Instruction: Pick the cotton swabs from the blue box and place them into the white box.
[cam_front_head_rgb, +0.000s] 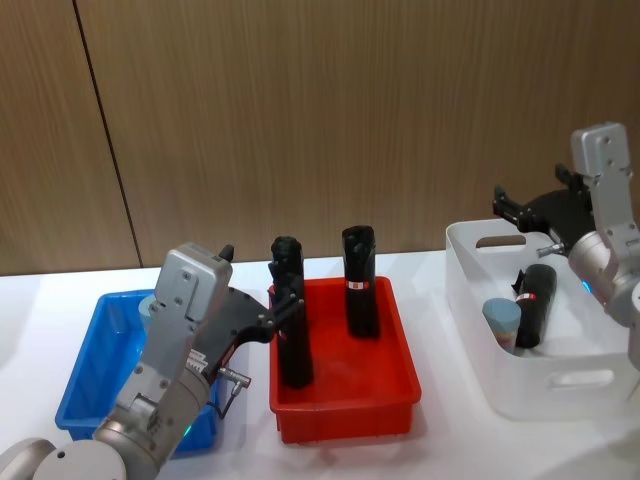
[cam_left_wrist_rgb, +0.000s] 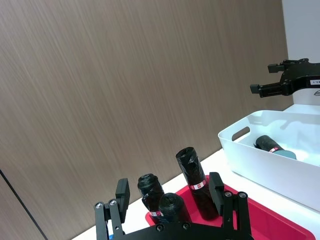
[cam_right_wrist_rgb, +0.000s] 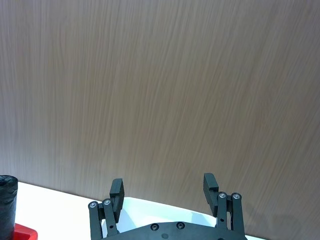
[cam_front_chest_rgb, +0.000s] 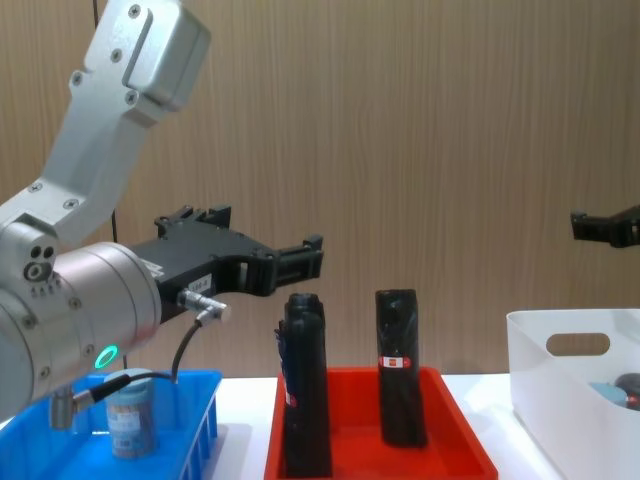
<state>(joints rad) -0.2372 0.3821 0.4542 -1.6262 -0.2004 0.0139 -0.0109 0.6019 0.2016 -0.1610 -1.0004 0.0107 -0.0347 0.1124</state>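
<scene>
Head view: the left gripper (cam_front_head_rgb: 285, 310) hangs with fingers apart and empty over the gap between the blue box (cam_front_head_rgb: 85, 390) and the red tray (cam_front_head_rgb: 345, 400), where two tall black packs (cam_front_head_rgb: 360, 282) stand upright. A cotton swab jar (cam_front_head_rgb: 150, 305) peeks from behind the arm inside the blue box. The right gripper (cam_front_head_rgb: 507, 207), open and empty, hovers above the far rim of the white box (cam_front_head_rgb: 545, 385), which holds another swab jar (cam_front_head_rgb: 501, 322) and a black pack lying beside it.

Left wrist view: the spread fingers (cam_left_wrist_rgb: 122, 195) frame three black packs in the tray; the white box sits beyond.

Right wrist view: the fingers (cam_right_wrist_rgb: 116, 189) stand apart before the wood wall.

Chest view: one jar (cam_front_chest_rgb: 131, 415) stands upright in the blue box beneath the left arm.
</scene>
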